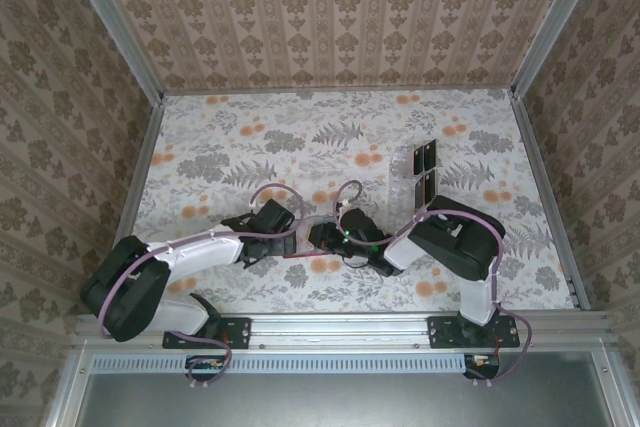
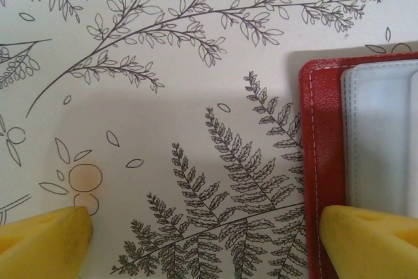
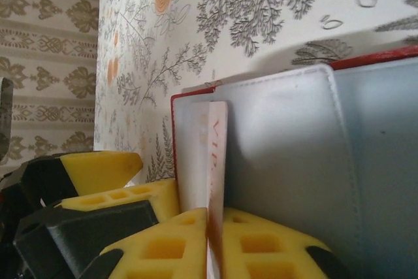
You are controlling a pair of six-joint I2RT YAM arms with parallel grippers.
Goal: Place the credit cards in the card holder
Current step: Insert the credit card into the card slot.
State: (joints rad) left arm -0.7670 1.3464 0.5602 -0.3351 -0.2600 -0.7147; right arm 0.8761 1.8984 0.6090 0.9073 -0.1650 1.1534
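Right wrist | right gripper (image 3: 214, 221) low, pinching card (image 3: 217, 148) edge-on at holder (image 3: 281, 142)

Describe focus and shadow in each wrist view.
Left wrist view: yellow fingertips of the left gripper are blurred, the fern-printed tablecloth is sharp, and a soft grey shadow lies beside the flat red stitched card holder. Right wrist view: the thin pale credit card pinched by the right gripper looks slightly soft.

Faint red letters on the credit card (image 3: 217, 155) read roughly "VIP", the rest too blurred to read
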